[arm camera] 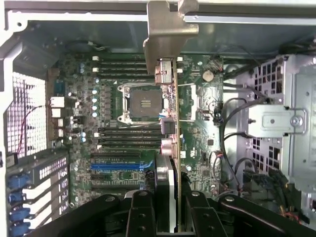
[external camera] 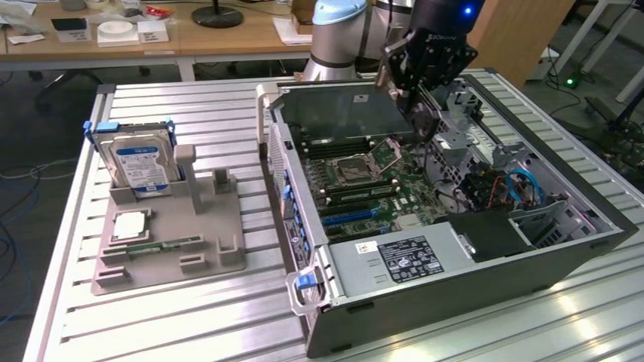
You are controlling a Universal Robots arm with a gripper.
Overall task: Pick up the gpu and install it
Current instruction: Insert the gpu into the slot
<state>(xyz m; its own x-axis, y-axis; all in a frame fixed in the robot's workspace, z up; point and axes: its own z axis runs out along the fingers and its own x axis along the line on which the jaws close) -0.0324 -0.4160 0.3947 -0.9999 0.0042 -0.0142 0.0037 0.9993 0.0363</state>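
Observation:
My gripper (external camera: 421, 84) hangs over the back half of the open computer case (external camera: 453, 290) and is shut on the gpu (external camera: 420, 115). In the wrist view the gpu (arm camera: 171, 103) shows edge-on as a thin green board, with its silver end bracket (arm camera: 166, 29) at the far end. Black fingers (arm camera: 140, 212) clamp it from both sides near the camera. The card hangs above the motherboard (arm camera: 79, 123), beside the processor socket (arm camera: 143, 103) and over the long black memory slots. Whether it touches the board cannot be told.
A grey holder (external camera: 207, 260) stands at the exterior view's left with a silver hard drive (external camera: 139, 162), a memory stick (external camera: 161, 246) and a small chip (external camera: 131, 225). Inside the case are a power supply (external camera: 403, 256), drive cages (arm camera: 279, 123) and loose cables (external camera: 503, 188).

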